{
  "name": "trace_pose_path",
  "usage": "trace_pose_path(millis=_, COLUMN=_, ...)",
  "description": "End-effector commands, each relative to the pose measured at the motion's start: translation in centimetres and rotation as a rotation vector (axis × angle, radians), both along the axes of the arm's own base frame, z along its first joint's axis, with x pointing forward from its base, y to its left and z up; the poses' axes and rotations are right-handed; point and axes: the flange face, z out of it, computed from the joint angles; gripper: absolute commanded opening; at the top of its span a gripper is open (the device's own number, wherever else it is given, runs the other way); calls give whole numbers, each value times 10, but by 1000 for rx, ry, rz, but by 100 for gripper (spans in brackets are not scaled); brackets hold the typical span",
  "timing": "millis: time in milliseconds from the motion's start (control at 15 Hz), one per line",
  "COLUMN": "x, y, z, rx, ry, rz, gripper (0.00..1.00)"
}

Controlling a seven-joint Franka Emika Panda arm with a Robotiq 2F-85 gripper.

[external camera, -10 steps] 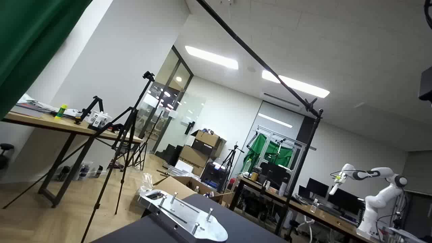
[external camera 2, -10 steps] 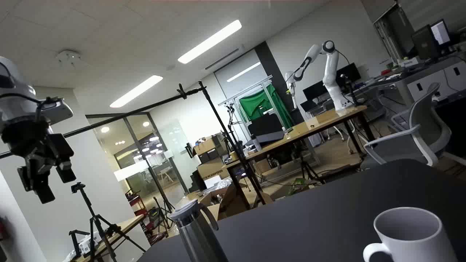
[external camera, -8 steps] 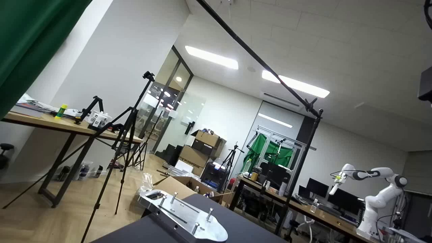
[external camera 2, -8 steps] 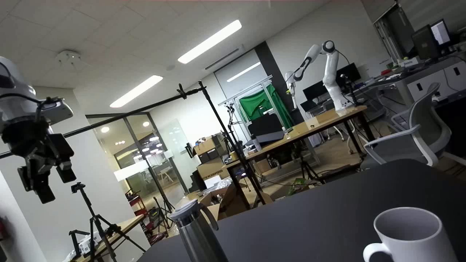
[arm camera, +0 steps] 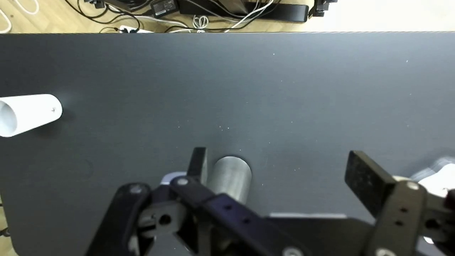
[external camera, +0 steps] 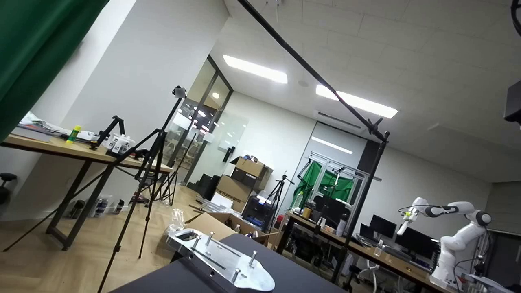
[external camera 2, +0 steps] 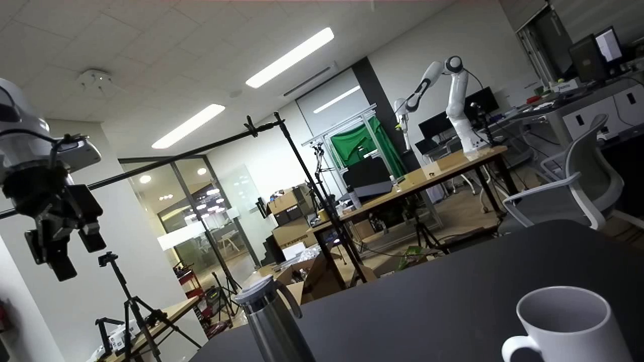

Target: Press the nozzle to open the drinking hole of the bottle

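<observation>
A steel bottle (external camera 2: 276, 329) with a grey lid (external camera 2: 257, 291) and a dark handle (external camera 2: 289, 299) stands at the near table edge in an exterior view; its base is cut off by the frame. I cannot make out the nozzle. In the wrist view the bottle's metal body (arm camera: 231, 177) shows beside my left finger, with its upper part hidden behind the gripper. My gripper (arm camera: 279, 156) is open, with its fingers wide apart and nothing between them. In an exterior view my gripper (external camera 2: 79, 255) hangs high at the left, well above and apart from the bottle.
A white mug (external camera 2: 568, 327) stands on the dark table (external camera 2: 453, 301). A white cup (arm camera: 32, 113) shows at the wrist view's left edge. A metal plate with upright posts (external camera: 228, 258) lies at the table's edge. A white object (arm camera: 440, 179) is at the wrist view's right.
</observation>
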Motion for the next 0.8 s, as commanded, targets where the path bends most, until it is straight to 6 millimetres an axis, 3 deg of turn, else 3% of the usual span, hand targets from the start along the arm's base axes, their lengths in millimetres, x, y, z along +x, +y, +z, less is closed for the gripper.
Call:
trace_pose_path(millis=0, x=17, y=-9, z=3, rx=16, ry=-42, rz=-25, gripper=100)
trace_pose_path(millis=67, x=27, y=-14, z=3, rx=36, ry=-57, rz=-35, gripper=75)
trace_pose_path(millis=133, x=36, y=-19, z=3, rx=51, ry=-69, rz=-44, gripper=74)
trace_pose_path(millis=733, x=123, y=-56, z=-18, rx=133, ry=-179, rz=-137, gripper=11)
